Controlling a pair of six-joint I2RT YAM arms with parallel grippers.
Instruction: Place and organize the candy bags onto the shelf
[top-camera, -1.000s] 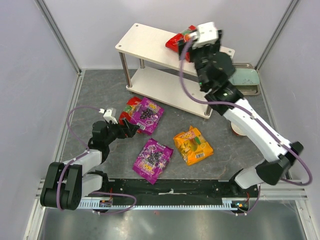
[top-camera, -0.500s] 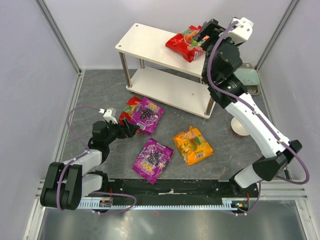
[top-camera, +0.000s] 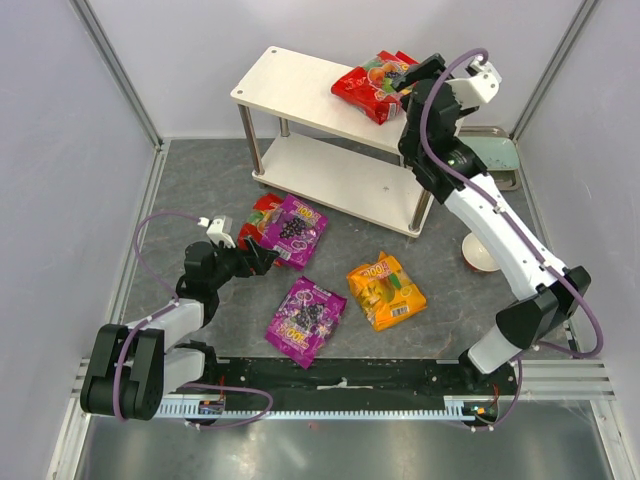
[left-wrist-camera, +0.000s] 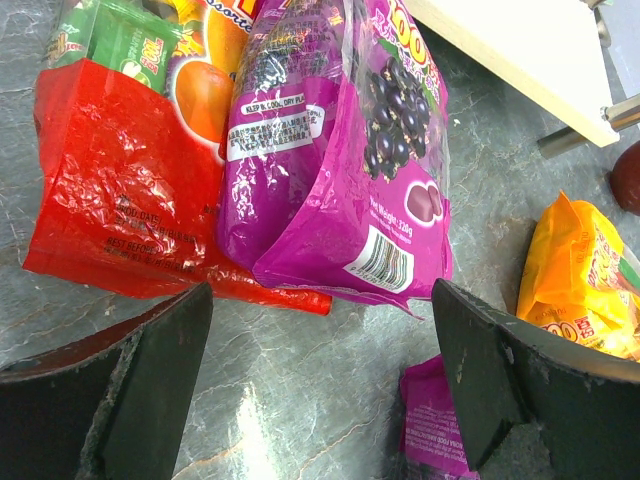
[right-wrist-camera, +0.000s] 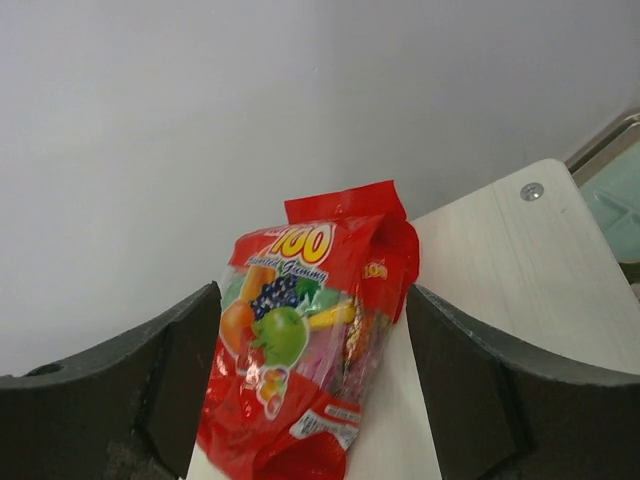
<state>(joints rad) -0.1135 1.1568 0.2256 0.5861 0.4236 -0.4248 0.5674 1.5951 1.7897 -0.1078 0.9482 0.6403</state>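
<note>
The shelf (top-camera: 290, 95) stands at the back of the table. Two red candy bags lie on its top board, also in the right wrist view (right-wrist-camera: 300, 350). My right gripper (top-camera: 413, 78) is open just right of them, fingers either side and apart from them (right-wrist-camera: 312, 380). On the table lie a red bag (top-camera: 258, 215) with a purple bag (top-camera: 295, 228) overlapping it, a second purple bag (top-camera: 306, 315) and an orange bag (top-camera: 385, 290). My left gripper (top-camera: 262, 258) is open and empty, low, just short of the overlapped pair (left-wrist-camera: 340, 170).
A pale green tray (top-camera: 495, 155) sits behind the shelf's right end. A small round bowl (top-camera: 480, 250) stands on the table under the right arm. The shelf's lower board (top-camera: 340, 180) is bare. White walls close in on both sides.
My right gripper has left a red bag lying on the shelf's top board and has drawn back to the right. The left arm has not moved.
</note>
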